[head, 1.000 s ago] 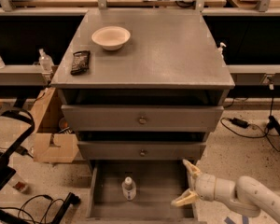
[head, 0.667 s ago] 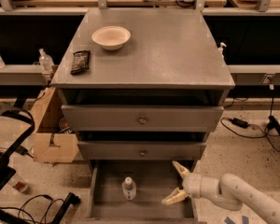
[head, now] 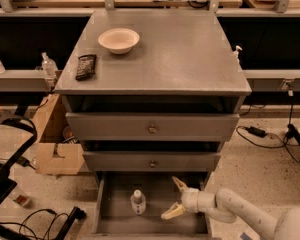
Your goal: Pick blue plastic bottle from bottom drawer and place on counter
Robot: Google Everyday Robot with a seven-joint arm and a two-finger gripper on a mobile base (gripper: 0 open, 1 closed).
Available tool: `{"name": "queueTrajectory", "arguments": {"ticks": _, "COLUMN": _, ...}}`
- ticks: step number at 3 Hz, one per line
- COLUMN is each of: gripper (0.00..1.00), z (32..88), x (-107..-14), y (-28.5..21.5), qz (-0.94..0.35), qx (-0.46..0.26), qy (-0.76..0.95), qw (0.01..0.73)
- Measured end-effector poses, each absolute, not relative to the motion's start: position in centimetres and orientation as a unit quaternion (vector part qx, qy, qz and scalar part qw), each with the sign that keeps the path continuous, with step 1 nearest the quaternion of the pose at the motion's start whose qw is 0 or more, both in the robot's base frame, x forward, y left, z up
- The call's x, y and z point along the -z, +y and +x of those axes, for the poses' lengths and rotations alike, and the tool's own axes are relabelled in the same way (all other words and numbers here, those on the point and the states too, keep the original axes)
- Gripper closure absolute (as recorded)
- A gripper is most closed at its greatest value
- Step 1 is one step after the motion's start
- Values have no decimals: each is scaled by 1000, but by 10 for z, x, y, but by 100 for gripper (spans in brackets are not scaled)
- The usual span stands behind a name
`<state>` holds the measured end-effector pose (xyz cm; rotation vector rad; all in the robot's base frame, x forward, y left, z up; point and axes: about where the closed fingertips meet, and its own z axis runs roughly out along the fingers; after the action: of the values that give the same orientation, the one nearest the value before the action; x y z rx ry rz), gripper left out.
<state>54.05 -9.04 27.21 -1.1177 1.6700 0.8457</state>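
The blue plastic bottle (head: 137, 202) stands upright, white cap up, on the floor of the open bottom drawer (head: 155, 226), left of centre. My gripper (head: 172, 199) is open inside the drawer, its two pale fingers spread and pointing left, a short way to the right of the bottle and not touching it. The arm reaches in from the lower right. The grey counter (head: 175, 59) is the top of the cabinet above.
A white bowl (head: 118, 39) and a dark snack bar (head: 85, 66) lie on the counter's left part. Two shut drawers with brass knobs (head: 152, 129) sit above the open one. A cardboard box (head: 57, 151) and cables lie on the floor at left.
My gripper has moved left across the open drawer, nearing the bottle. The bottle has not moved.
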Motion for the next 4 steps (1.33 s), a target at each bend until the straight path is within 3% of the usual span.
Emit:
{"name": "queueTrajectory", "arguments": {"ticks": 2, "gripper": 0, "z": 551, "x": -231, "y": -27, "qz": -455, "qx": -374, "qy": 643, "qw": 489}}
{"name": "queueTrajectory", "arguments": {"ticks": 4, "gripper": 0, "z": 541, "x": -214, "y": 26, "qz": -478, "qx": -407, "qy": 618, "qw": 473}}
